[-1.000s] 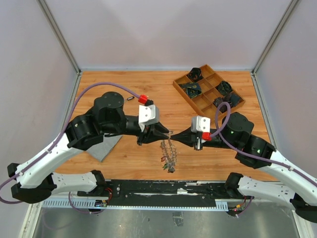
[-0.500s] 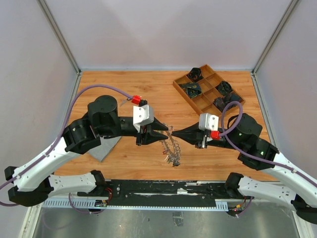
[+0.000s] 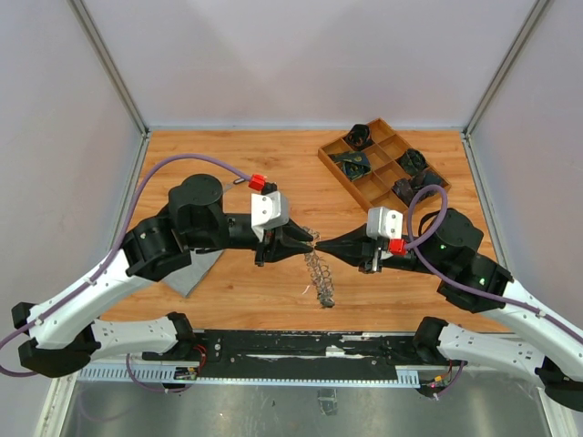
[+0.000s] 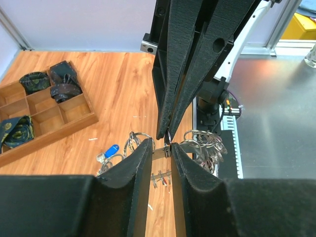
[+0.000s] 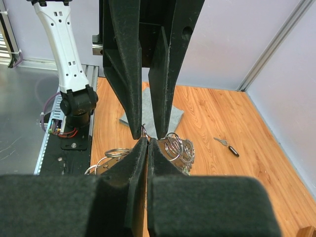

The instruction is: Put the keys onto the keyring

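Centrally above table (image 3: 228, 155), hands meet tip to tip. Right hand (image 3: 322, 246) pinched closed on keyring (image 3: 316, 260) wire; left hand (image 3: 308, 244) narrowly parted around same wire; keys (image 3: 322, 291) dangle below tips.

No readable text, brand, number or sign in any view; blue key tag (image 4: 111, 149) too small to read.

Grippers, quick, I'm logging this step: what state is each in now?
Left gripper: jaws slightly apart; whether it holds anything cannot be told.
Right gripper: closed on the keyring.
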You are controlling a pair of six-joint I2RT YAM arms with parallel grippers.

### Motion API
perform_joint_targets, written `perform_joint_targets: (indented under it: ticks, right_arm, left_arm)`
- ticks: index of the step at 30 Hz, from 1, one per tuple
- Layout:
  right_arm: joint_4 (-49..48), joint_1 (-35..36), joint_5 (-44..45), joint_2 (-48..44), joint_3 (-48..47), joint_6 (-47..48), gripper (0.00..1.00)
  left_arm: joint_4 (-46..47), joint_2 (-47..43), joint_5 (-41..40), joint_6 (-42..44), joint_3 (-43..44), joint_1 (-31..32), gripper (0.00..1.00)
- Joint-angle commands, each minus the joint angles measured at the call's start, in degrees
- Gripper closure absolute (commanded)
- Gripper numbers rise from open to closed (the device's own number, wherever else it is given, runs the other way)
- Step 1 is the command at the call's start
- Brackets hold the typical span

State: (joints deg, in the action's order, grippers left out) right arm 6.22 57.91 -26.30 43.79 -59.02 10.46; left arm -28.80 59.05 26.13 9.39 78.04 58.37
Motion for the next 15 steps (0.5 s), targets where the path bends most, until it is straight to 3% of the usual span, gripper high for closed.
perform_joint_targets:
  ticks: [1, 8, 15]
  right_arm:
    - [-4.9, 0.5, 0.4, -0.7, -0.9, -1.0, 1.0]
    - [-5.1, 0.5, 0.2, -0.9, -0.7, -1.2, 1.0]
    - [-5.2, 0.5, -0.5, -0.5, -0.6, -1.7, 1.0]
  left_arm:
    - [1.6, 0.4, -0.2, 0.1, 0.1, 0.3, 0.73]
    - [1.1, 0.9, -0.7, 0.6, -0.3, 0.4, 0.74]
    - [0.0, 1.2, -1.5, 1.5, 0.2, 0.3, 0.99]
